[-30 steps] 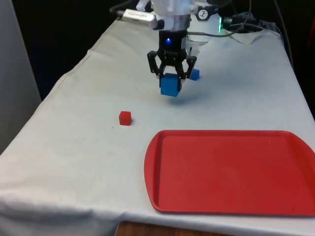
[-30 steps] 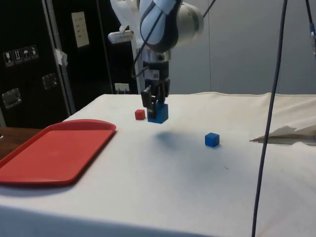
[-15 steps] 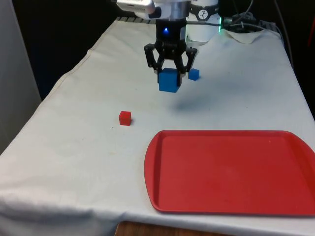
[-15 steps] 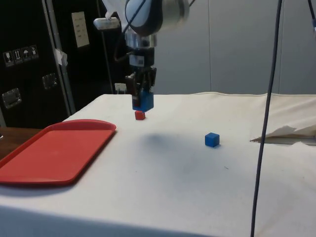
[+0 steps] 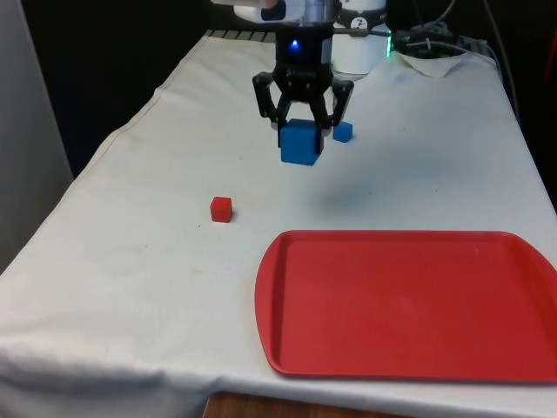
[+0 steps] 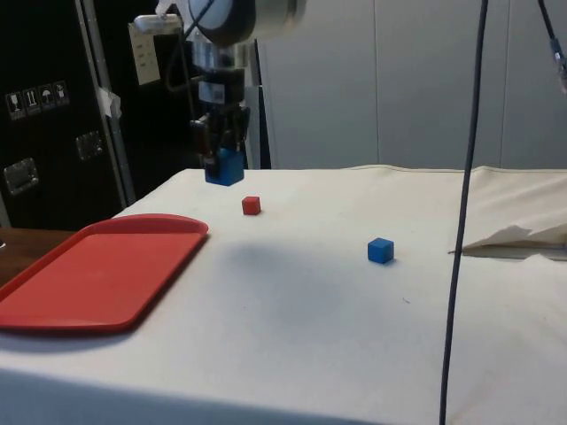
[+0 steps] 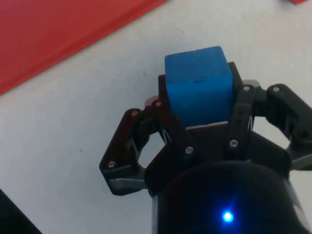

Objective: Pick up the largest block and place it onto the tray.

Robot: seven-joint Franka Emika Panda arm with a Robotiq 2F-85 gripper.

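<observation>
The large blue block hangs well above the white cloth, held between the black fingers of my gripper, which is shut on it. From the side, the large blue block and my gripper are high over the cloth just beyond the far corner of the red tray. The wrist view has the large blue block clamped between the fingers, with the red tray on the cloth below. In the front view the red tray lies at the near right.
A small red block sits on the cloth toward the front view's left of the tray. A small blue block rests farther back. Black cables hang at the side view's right.
My gripper has risen with the large blue block in it and shifted toward the tray's side; in the side view it moved left and up.
</observation>
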